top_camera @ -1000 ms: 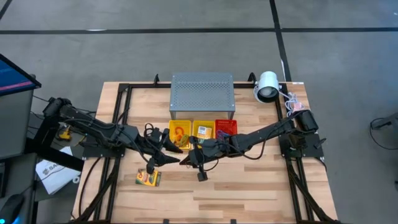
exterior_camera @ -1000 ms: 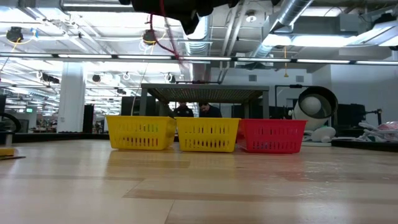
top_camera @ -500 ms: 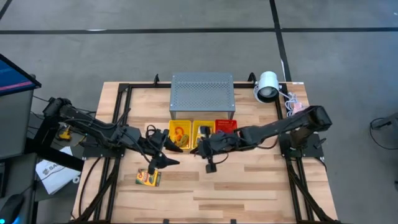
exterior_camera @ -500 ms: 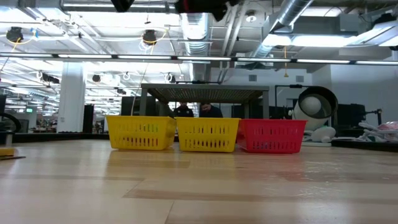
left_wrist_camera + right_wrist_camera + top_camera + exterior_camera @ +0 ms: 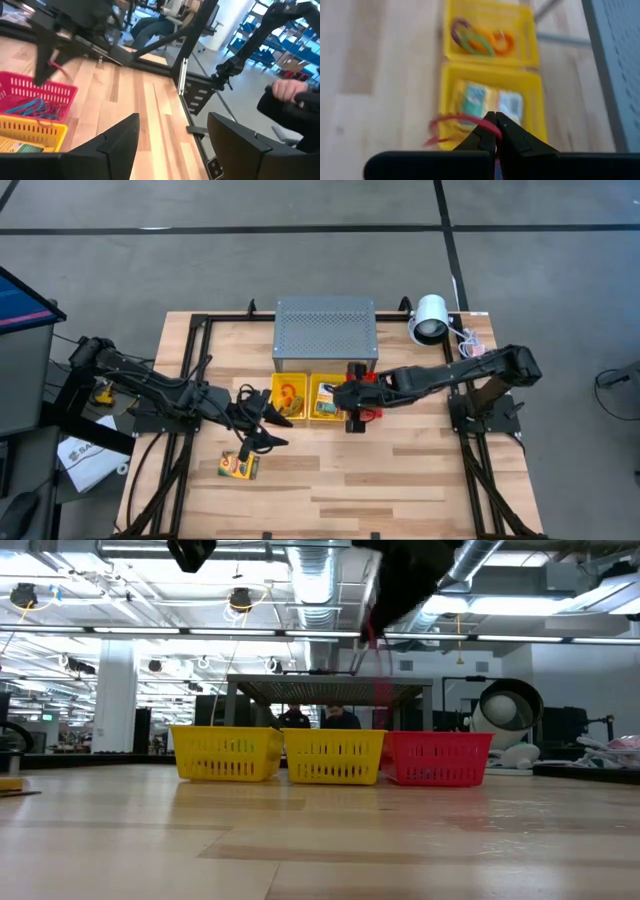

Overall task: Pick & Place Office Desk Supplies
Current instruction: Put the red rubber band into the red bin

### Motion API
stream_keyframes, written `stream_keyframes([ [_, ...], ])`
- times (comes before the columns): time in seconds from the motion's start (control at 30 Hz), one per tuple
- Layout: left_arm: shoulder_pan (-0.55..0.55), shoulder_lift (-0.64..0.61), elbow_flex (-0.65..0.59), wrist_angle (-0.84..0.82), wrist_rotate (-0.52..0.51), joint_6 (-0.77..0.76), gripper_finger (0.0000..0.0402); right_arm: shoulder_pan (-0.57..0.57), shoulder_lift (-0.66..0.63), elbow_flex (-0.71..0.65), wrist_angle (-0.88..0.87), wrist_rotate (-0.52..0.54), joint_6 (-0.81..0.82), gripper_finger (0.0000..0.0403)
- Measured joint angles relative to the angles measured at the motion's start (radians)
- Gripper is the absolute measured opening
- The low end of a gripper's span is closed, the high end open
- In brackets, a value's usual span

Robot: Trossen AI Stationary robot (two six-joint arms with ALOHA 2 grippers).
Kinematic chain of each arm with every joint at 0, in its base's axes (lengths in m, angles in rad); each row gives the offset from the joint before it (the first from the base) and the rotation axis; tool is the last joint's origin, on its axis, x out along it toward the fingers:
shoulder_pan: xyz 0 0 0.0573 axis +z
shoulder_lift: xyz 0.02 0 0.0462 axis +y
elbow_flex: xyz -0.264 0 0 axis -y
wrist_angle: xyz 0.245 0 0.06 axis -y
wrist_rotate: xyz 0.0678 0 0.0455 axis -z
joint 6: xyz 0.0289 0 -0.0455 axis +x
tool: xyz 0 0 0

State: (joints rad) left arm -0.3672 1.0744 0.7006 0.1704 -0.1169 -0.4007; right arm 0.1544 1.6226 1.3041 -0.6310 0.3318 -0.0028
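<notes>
Now the right hand (image 5: 352, 423) is clenched on a red band (image 5: 451, 126), carrying it above the row of baskets, at the seam between the middle yellow basket (image 5: 326, 398) and the red basket (image 5: 366, 385). Judging by the bands already lying in the red basket, the carry is nearly done; the next move calls for a shift right until the band hangs over that basket, then a release. The left hand (image 5: 262, 432) hovers with fingers apart near a card box (image 5: 239, 467) left on the surface (image 5: 400, 480).
</notes>
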Motion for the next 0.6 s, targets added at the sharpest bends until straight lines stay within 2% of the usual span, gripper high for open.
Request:
stream_keyframes([
  [0.1,0.000,0.000,0.000,-0.018,0.000,0.000,0.0230,-0.018,-0.001,0.000,-0.062,0.034,0.010,0.0000],
  [0.33,0.000,0.000,0.000,-0.025,0.000,0.000,0.0226,-0.053,0.002,0.000,-0.195,0.036,0.046,0.0000],
  [0.6,0.000,0.000,0.000,-0.033,-0.003,0.000,0.0217,-0.066,0.001,0.000,-0.254,0.036,0.056,0.0000],
])
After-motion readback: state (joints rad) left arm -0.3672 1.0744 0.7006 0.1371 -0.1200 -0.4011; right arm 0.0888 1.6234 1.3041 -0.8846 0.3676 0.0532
